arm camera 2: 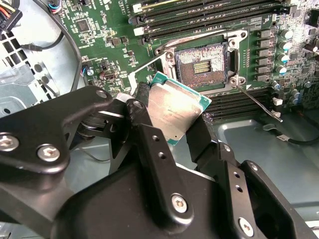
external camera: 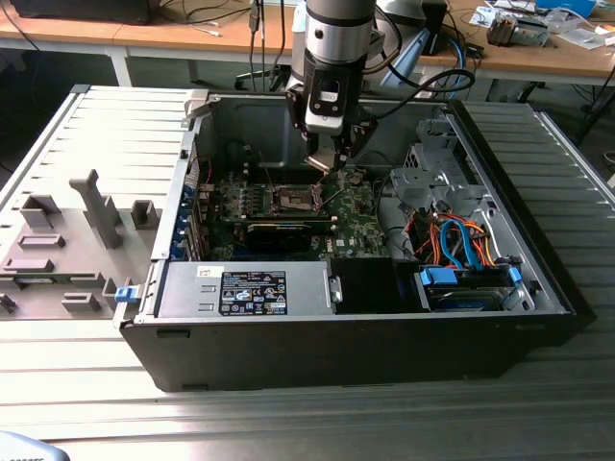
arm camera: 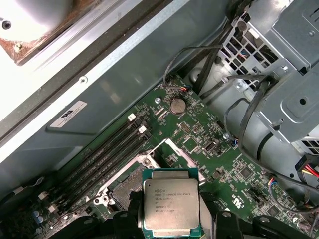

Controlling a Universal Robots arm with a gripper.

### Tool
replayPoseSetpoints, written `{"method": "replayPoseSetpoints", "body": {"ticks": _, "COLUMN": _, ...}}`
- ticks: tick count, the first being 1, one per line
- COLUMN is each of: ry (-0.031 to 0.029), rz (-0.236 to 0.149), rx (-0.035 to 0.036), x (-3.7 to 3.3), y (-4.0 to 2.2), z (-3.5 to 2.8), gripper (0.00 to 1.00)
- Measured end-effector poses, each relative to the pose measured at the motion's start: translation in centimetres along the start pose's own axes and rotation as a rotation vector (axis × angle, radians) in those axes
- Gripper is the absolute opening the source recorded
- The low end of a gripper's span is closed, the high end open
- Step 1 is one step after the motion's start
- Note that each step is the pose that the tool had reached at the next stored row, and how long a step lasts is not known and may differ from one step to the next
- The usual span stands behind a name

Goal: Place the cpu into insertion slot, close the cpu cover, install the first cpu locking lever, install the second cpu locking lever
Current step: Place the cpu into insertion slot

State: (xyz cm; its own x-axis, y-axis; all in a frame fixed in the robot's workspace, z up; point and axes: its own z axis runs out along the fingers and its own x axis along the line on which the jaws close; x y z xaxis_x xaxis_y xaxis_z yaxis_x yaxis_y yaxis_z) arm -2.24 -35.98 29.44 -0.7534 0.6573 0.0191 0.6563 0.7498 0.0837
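Green motherboard backdrop, claw pinching silvery green-edged cpu, near insertion slot

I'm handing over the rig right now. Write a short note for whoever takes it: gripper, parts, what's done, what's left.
Gripper: shut on the cpu, gripping its edges, just above the board beside the insertion slot.
Insertion slot: empty, contacts exposed. The cpu cover is swung open.
Done: cpu in grasp, inside the case.
Left: cpu not yet seated, cover not closed, neither locking lever latched.
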Motion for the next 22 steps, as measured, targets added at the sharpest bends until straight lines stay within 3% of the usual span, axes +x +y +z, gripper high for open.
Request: {"method": "replayPoseSetpoints", "body": {"ticks": 22, "ry": -0.0016, "rz": 0.019, "rx": -0.0004, "x": 0.00, "y": 0.00, "z": 0.00, "gripper": 0.54}}
